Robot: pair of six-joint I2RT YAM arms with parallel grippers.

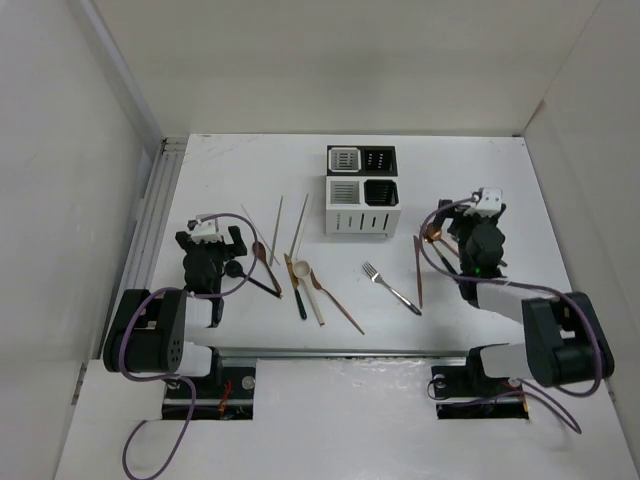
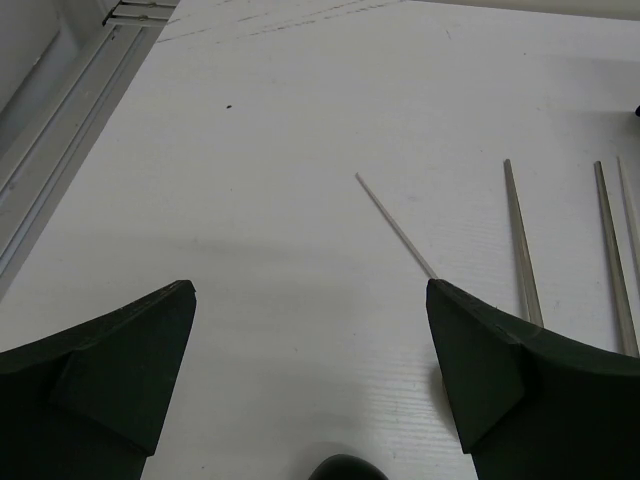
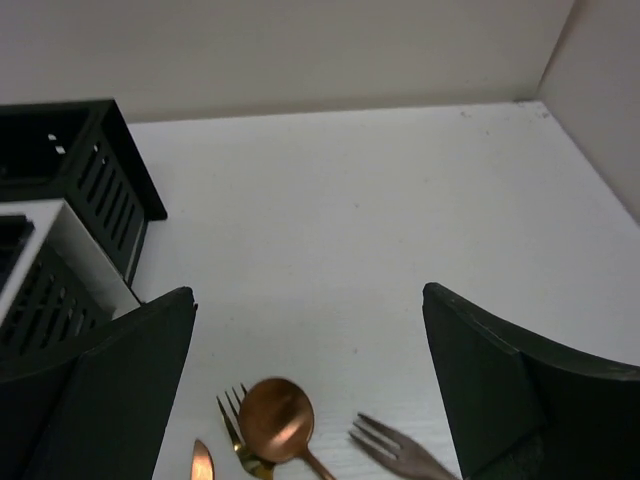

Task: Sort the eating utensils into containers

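Right gripper point(image 3: 308, 293) over spoon point(image 3: 276, 420) (bowl away)

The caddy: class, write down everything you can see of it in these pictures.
The caddy is a small boxy holder, plastic by its look, with four square perforated compartments: two white on the left and two black on the right in the top view. Its white front has vertical slits. It stands upright on the table, mid-table toward the far edge. Nothing touches it, and its compartments look empty.

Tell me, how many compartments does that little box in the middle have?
4 in the caddy: white back-left compartment, black back-right compartment, white front-left compartment, black front-right compartment. None hidden.
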